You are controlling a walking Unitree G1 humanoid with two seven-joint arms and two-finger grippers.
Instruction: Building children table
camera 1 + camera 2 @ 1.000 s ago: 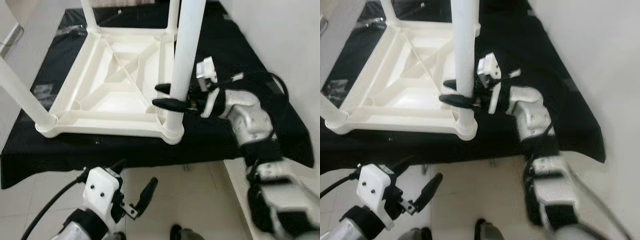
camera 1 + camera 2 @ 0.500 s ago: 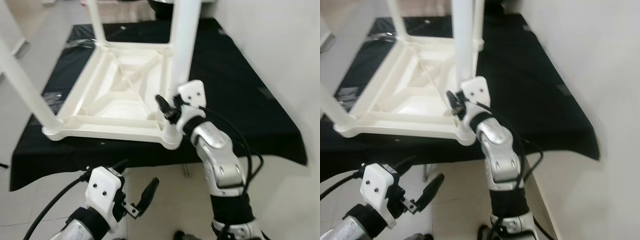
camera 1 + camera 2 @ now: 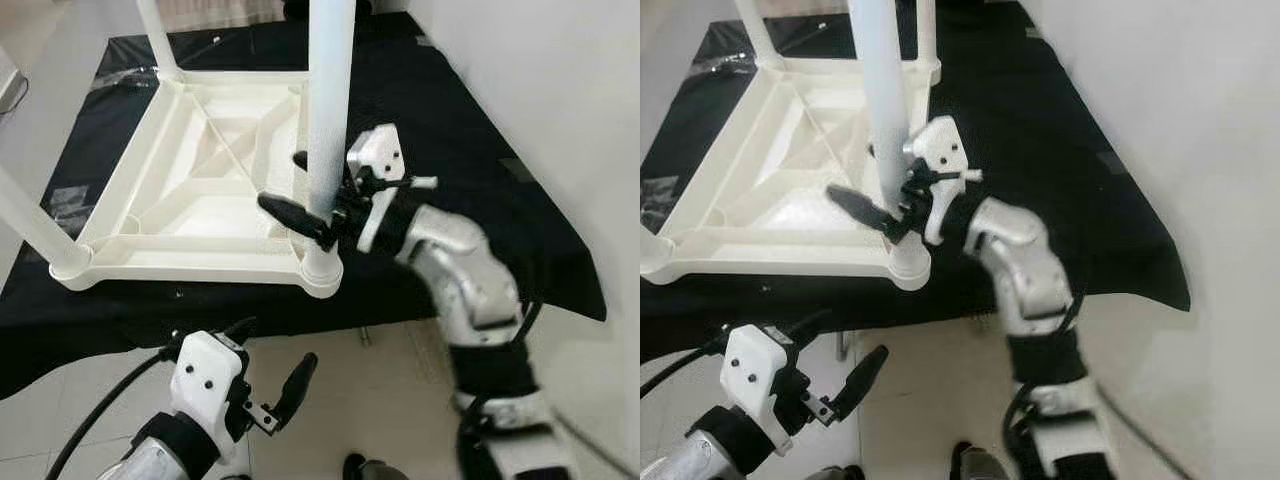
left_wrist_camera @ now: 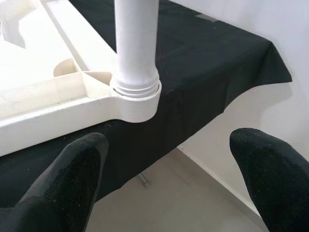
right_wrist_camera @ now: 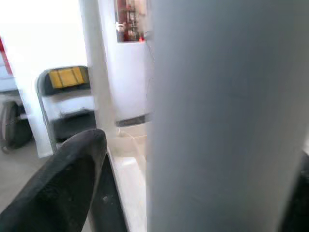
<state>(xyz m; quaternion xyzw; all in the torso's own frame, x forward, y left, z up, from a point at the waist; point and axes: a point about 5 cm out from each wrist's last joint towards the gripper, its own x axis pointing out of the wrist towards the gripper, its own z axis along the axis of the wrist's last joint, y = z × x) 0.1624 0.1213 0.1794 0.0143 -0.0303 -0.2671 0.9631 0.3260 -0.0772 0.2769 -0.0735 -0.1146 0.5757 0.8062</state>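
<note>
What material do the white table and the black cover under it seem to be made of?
The upturned table looks like moulded plastic: smooth, slightly glossy, with ribs and a threaded leg socket. The black cover seems to be matte cloth, since its edge hangs in soft folds.

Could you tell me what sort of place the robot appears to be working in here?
Probably a room in a home: pale tiled floor, plain white wall, and an upturned white plastic table on a black-covered surface, its leg between the right gripper's fingers.

A black cloth point(image 3: 470, 120) covers a low surface beside a plain white wall point(image 3: 560, 90), above pale floor tiles point(image 3: 380, 400).
</note>
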